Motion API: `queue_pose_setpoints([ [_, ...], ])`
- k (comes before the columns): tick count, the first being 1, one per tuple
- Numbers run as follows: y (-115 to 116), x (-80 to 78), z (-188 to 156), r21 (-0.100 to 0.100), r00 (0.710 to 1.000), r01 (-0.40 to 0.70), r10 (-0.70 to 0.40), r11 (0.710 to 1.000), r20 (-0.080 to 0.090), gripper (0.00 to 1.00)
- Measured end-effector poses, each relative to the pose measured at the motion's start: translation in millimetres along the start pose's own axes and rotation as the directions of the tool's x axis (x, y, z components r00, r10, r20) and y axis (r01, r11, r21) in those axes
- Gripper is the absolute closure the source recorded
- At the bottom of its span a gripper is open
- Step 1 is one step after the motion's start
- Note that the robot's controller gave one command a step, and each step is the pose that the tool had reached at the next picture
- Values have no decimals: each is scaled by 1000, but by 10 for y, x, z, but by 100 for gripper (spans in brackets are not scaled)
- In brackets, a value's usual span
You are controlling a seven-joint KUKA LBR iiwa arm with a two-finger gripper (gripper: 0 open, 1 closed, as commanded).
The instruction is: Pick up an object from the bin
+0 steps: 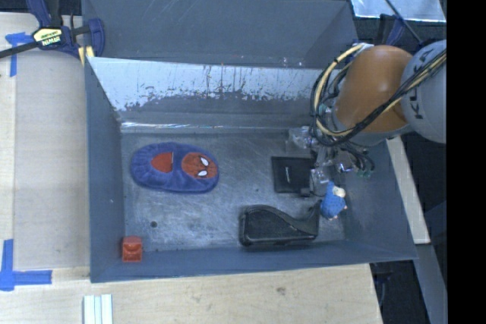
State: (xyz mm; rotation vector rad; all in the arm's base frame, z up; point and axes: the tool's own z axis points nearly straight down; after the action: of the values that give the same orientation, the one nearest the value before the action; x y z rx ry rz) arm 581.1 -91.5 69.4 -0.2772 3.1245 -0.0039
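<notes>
Blue slipper [175, 168], blue toy [332, 203], black square [289, 175], black stapler [275, 228], red block [132, 248]: 1 each.

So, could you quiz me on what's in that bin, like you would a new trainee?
1. True or false: the small red block lies in the near-left corner of the bin, apart from the blue Spider-Man slipper.
2. Which of these lies nearest the gripper? A) small red block B) blue Spider-Man slipper C) flat black square
3. Fill in: the robot arm reaches in from the view's ____.
Key: 1 true; 2 C; 3 right.
</notes>
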Motion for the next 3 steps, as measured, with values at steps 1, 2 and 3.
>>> queue_pose_setpoints([
  [1, 21, -7, -13, -1, 1000, 3, -3, 1000, 1, 100],
  [2, 182, -400, -45, -1, 938, 347, -347, 938, 4, 100],
  [3, 174, -391, -41, -2, 939, 345, -345, 939, 2, 0],
])
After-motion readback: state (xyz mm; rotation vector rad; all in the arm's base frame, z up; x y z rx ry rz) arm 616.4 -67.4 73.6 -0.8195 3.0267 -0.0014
